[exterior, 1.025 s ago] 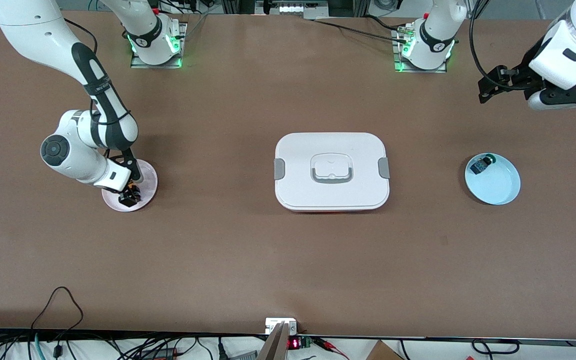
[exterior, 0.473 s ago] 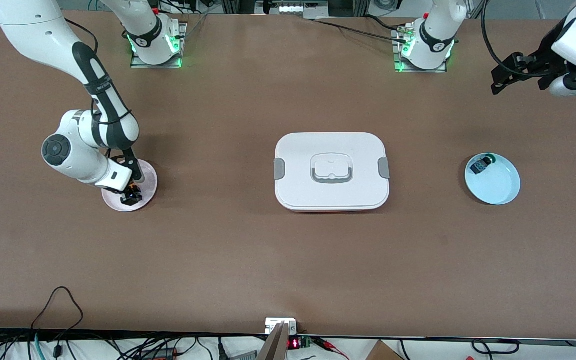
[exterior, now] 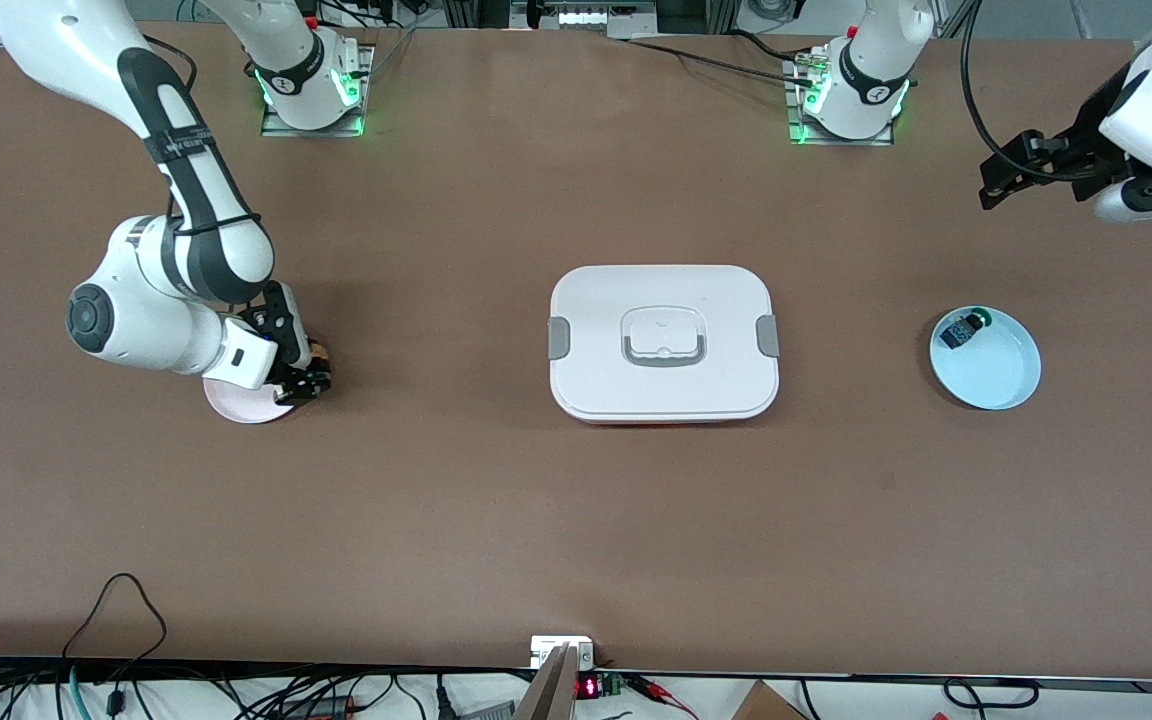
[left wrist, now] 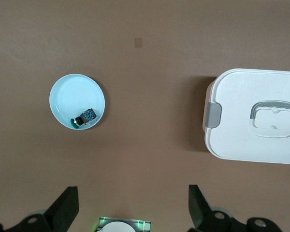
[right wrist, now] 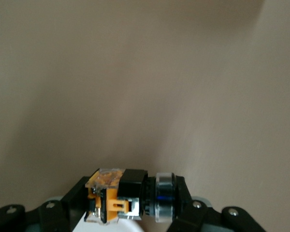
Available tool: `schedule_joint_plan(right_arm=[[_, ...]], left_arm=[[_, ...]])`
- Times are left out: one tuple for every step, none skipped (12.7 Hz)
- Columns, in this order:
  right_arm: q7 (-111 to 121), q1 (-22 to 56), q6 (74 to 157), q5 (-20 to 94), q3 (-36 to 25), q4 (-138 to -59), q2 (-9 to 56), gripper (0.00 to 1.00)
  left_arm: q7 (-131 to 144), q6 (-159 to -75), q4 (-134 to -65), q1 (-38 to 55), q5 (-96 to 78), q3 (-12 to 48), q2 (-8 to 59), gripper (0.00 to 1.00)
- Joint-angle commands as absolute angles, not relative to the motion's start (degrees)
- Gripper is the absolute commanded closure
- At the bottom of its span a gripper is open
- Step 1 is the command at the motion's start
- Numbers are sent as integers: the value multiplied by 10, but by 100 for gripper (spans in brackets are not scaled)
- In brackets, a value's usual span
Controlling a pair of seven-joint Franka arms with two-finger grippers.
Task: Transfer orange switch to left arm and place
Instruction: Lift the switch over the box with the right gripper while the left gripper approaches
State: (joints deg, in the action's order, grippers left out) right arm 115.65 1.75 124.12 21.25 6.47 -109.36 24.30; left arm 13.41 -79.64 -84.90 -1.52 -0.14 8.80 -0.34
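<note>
Brown table (exterior: 496,520): right gripper (exterior: 304,382) jaws pinch orange switch (right wrist: 117,195) over pink plate (exterior: 236,404); left gripper (exterior: 998,180) jaws spread.

The table (exterior: 496,520) is showing a plain matte brown. The box (exterior: 663,342) is looking white, with grey side clips and a grey-rimmed handle. The orange switch (right wrist: 121,199) is showing black with orange parts and what seems a silvery ring. The pink plate (exterior: 236,402) is looking pale; the blue plate (exterior: 996,375) is carrying a black-and-blue part (exterior: 958,331) with a green cap.
</note>
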Motion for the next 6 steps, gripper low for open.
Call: schedule_joint_plan(right_arm=[[1085,15,1180,300,111,-1049,246,97],[1064,15,1179,331,137,-1029,250,97],[1039,14,1178,365,159,-1015,251,97],[1005,14,1177,400,179,-1008,251,97],[979,14,1177,440,197,-1005,252,98],[970,14,1179,492,210,-1005,252,98]], left_arm=[[135,-785,-829,-18,-7,88,5,0],[133,-781,-830,-20,-10,87,5,0],[134,-768,-831,-24,-30,87,7,0],[136,-754,-832,-28,-62,87,8,0],[134,-748,-832,-42,-97,87,14,0],[131,-747,-834,-53,-134,87,20,0]])
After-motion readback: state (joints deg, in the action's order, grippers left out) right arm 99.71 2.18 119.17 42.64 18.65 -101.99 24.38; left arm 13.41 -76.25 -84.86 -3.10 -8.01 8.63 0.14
